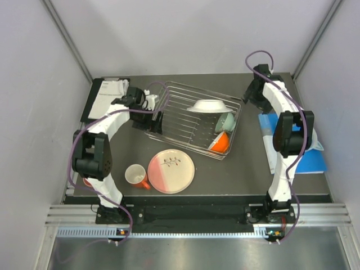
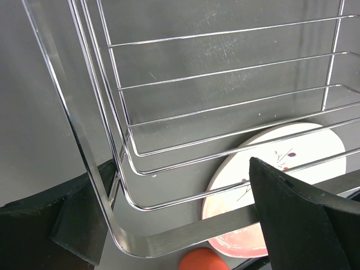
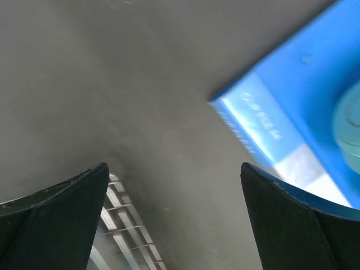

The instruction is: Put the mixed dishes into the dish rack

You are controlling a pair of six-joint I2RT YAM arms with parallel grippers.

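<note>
Top external view: on the surface (image 1: 236, 169) the rack (image 1: 180, 144) is partly loaded; plate (image 1: 171, 171) and cup (image 1: 136, 176) are left outside, near it. Left pincer (image 2: 175, 169) is spread astride the rack's corner, right pincer (image 3: 174, 169) is spread and empty. Next, the plate's edge must be gripped.

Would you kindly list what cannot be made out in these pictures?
1. Top view: mint green bowl, partly hidden by the white bowl in the dish rack.
2. Top view: reddish object, nearly all covered by the left arm.
3. Left wrist view: orange object, cut off by the bottom edge.
4. Right wrist view: blue item and pale teal shape on it, blurred and cut by the right edge.
</note>
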